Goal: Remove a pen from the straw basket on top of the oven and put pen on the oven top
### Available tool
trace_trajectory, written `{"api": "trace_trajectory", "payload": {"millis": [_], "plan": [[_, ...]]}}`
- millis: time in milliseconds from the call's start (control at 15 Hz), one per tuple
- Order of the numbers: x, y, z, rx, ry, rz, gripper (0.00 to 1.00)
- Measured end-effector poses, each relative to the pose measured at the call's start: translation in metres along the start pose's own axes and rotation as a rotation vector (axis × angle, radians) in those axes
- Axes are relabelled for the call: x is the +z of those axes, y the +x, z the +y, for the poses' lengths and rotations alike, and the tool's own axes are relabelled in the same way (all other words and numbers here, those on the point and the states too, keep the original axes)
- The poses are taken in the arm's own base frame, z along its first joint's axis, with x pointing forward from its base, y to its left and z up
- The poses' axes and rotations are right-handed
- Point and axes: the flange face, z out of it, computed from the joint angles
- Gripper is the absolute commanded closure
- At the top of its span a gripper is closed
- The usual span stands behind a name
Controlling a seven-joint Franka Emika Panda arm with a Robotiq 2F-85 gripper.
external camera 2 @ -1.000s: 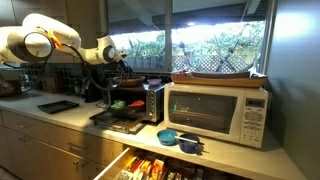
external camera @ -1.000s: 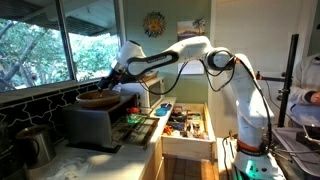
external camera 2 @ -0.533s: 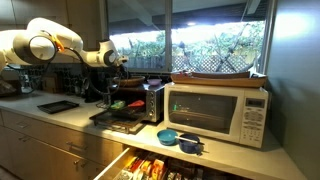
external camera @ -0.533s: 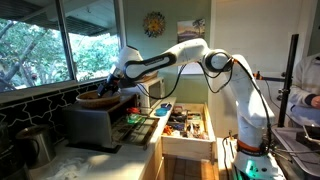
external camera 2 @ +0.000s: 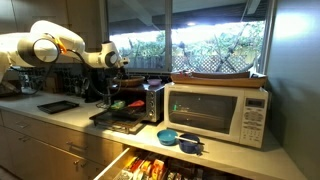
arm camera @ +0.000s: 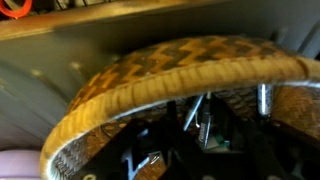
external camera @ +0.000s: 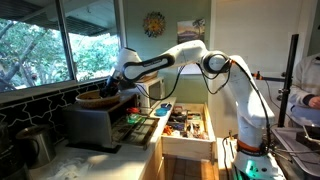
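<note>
Gripper (external camera: 111,88) poised over the straw basket (external camera: 97,99), which sits atop the oven (external camera: 95,124) near the window edge of the counter (external camera: 80,155). How far the claw is open cannot be told, and nothing is seen held. The descent is best kept vertical, jaws straddling a single pen (the basket's contents (arm camera: 200,128) include silvery pens). The basket is shallow, with a light-brown zigzag weave and a thick coiled rim.

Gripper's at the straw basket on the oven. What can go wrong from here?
1. The gripper sits right at the rim of the straw basket, which appears to rest loose on the oven. A nudge might slide or tip it off.
2. In the wrist view the basket contents look cluttered and blurred, so the grasp may catch several items or miss the pen.
</note>
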Motion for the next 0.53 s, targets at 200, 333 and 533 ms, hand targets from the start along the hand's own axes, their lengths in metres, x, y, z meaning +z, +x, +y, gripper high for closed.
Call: {"api": "trace_trajectory", "payload": {"millis": [200, 333, 533], "plan": [[-0.001, 0.002, 0.006, 0.006, -0.013, -0.016, 0.98], [-0.003, 0.004, 0.008, 0.009, -0.018, -0.015, 0.97], [-0.010, 0.011, 0.013, 0.017, -0.022, 0.003, 0.97]]}}
